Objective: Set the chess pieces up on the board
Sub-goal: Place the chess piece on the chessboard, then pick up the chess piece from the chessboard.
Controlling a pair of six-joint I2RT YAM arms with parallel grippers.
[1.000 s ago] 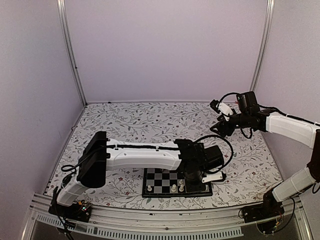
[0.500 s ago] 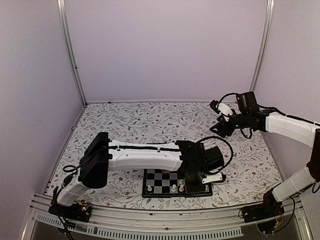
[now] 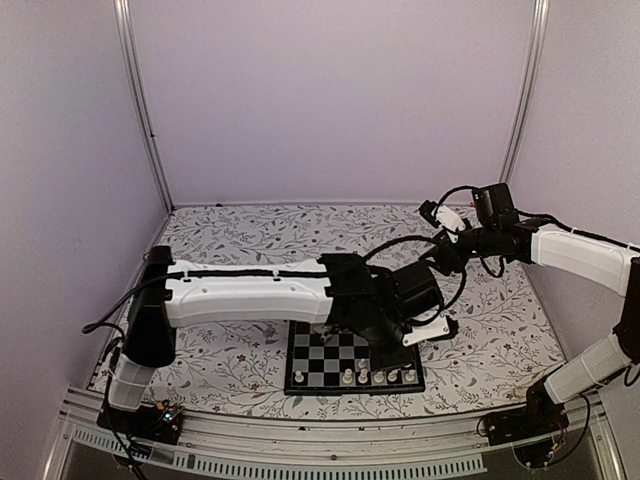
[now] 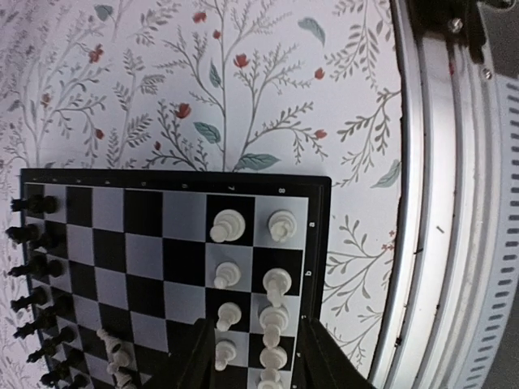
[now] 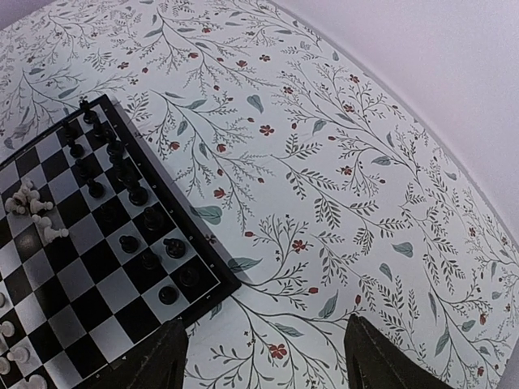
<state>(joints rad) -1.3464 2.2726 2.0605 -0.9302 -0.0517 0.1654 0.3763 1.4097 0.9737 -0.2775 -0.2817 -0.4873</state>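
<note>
The board [image 3: 325, 356] lies near the table's front edge. Cream-white chess pieces [image 3: 378, 377] stand along its near edge. In the left wrist view they fill two columns [image 4: 231, 225] at the board's [image 4: 146, 212] right side, and black pieces [image 4: 32, 204] line its left edge. A few white pieces [image 4: 117, 356] lie loose in a heap on the squares. My left gripper [image 3: 405, 335] hangs above the board's right part, open and empty [image 4: 255, 366]. My right gripper [image 3: 440, 262] is raised at the back right, open and empty [image 5: 268, 366], beyond the black pieces [image 5: 138, 194].
The table has a floral cloth [image 3: 250, 245]. A metal rail [image 4: 438, 203] runs along the front edge close to the board. Purple walls enclose the back and sides. The right wrist view shows bare cloth [image 5: 340, 178] beside the board's corner [image 5: 231, 285].
My left arm has lifted straight up over the board's near right corner. More white pieces now show along the near edge. The right arm has not moved.
</note>
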